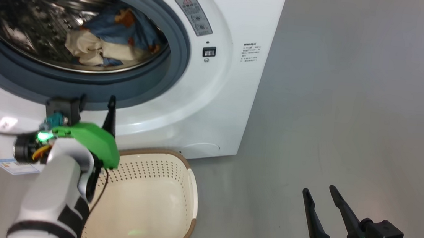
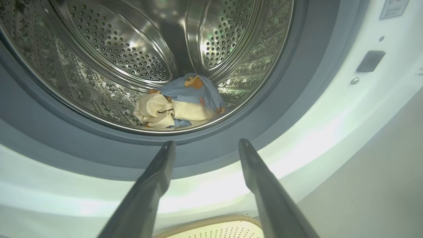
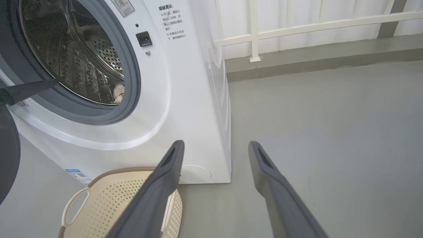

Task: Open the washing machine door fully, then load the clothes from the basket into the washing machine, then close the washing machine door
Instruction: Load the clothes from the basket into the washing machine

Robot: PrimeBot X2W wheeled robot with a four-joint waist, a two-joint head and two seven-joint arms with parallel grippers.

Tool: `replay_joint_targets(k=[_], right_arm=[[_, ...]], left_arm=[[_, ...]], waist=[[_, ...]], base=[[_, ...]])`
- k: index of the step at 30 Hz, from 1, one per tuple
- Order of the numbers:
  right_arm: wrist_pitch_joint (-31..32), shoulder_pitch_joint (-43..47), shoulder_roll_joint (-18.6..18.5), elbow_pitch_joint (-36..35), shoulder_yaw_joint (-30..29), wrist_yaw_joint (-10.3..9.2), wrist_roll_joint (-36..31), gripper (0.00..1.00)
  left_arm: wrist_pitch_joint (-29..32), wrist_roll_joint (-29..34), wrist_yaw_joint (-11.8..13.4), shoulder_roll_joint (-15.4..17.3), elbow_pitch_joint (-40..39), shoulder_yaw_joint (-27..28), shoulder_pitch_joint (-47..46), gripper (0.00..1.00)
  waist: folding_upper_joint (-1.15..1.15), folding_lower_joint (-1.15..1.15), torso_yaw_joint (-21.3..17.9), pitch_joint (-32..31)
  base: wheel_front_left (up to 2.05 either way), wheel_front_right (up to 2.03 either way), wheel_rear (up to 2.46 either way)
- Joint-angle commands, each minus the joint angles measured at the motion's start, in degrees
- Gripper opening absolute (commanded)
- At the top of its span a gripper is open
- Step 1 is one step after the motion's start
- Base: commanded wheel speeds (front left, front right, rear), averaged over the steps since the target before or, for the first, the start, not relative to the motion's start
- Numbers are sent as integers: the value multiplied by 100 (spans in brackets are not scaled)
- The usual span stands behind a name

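Note:
The washing machine (image 1: 213,107) stands with its drum mouth uncovered. The clothes (image 1: 107,41), light blue bear-print fabric and a cream cloth, lie inside the steel drum (image 2: 178,105). At the far left of the right wrist view a dark curve of the washing machine door (image 3: 8,155) swings clear. The basket (image 1: 152,190) sits on the floor below the opening with nothing in it. My left gripper (image 1: 96,103) hovers open just under the grey gasket, above the basket, its fingers pointing at the drum (image 2: 206,143). My right gripper (image 1: 319,189) is open and holds nothing, high over the floor to the right.
Grey floor (image 1: 351,108) stretches to the right of the machine. A white railing (image 3: 297,26) and wall base run behind it. A blue label sticker (image 1: 12,165) is on the machine's lower front. The basket rim (image 2: 214,219) lies directly under my left fingers.

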Motion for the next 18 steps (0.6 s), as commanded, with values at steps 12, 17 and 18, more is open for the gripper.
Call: replay_joint_targets(k=[12,17,18], right_arm=[[-69,334,-5,-78,23,8,-62,100],[-69,461,-5,-75,26,8,-78,100],[-69,473,-12,-75,29,8,-80,100]], left_arm=[[-37,-331,-146,77,-1161,118,1591,100],[-37,-406,-126,62,-1665,104,2185,100],[-37,-409,-105,61,-1795,115,2298,100]], waist=[[0,0,139,-695],[0,0,194,-888],[0,0,205,-916]], base=[[0,0,0],[0,0,0],[0,0,0]])
